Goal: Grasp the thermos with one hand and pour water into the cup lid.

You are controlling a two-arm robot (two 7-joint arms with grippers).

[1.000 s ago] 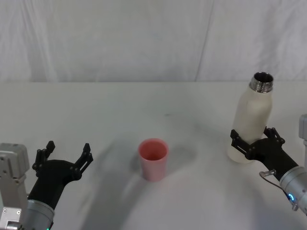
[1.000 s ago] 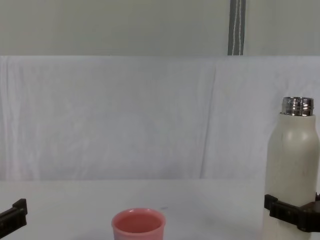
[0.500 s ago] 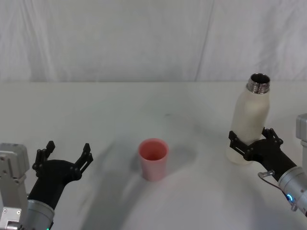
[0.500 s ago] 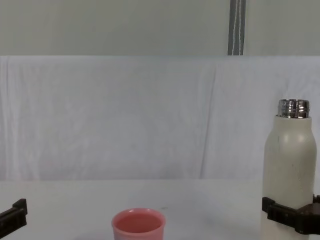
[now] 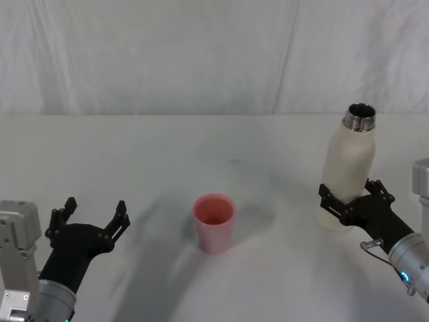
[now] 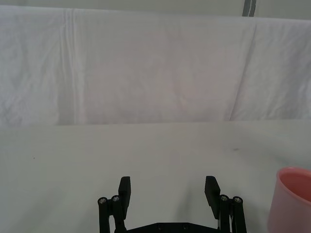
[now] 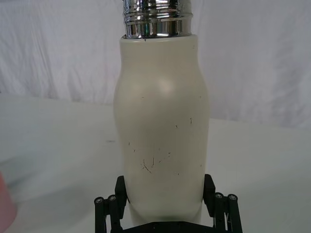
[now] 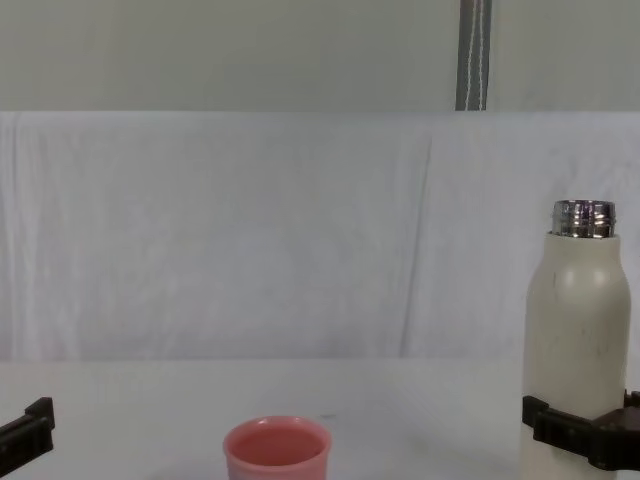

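The cream-white thermos (image 5: 350, 171) stands upright at the right side of the table, its open steel neck uppermost. My right gripper (image 5: 350, 192) is shut on its lower body, one finger on each side, as the right wrist view shows for the thermos (image 7: 160, 126) and the right gripper (image 7: 165, 188). The salmon-pink cup lid (image 5: 214, 222) sits upright near the table's middle, well to the left of the thermos. My left gripper (image 5: 94, 209) rests open at the lower left with nothing between its fingers, left of the cup lid (image 6: 293, 200). The chest view shows the thermos (image 8: 578, 340) and the cup lid (image 8: 277, 450).
The table has a smooth white top, and a white cloth backdrop (image 5: 201, 54) hangs behind it. Bare tabletop lies between the cup lid and the thermos.
The thermos, held by my right gripper, has shifted slightly left and gone from a slight tilt to upright. The left arm has not moved.
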